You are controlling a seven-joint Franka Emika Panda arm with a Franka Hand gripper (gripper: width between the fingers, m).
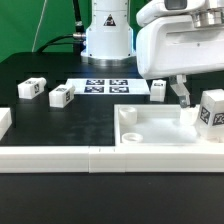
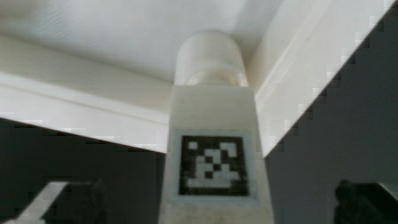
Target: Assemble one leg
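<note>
One leg point(image 2: 214, 130), a white block with a black-and-white tag and a rounded end, fills the middle of the wrist view, between my gripper's point(image 2: 210, 208) two dark fingertips point(image 2: 54, 205). The fingers stand wide apart and do not touch it, so the gripper is open. In the exterior view this leg point(image 1: 213, 112) sits tilted at the right end of the white tray-like piece point(image 1: 150, 133), with my gripper point(image 1: 190, 98) just above and beside it. Three more legs lie on the black table: two on the exterior view's left point(image 1: 29, 88) point(image 1: 62, 95) and one behind the tray point(image 1: 158, 90).
The marker board point(image 1: 104, 86) lies in front of the robot base. Long white border rails run along the front edge point(image 1: 50, 157) and at the exterior view's left point(image 1: 4, 121). The tray has a corner hole point(image 1: 131, 134).
</note>
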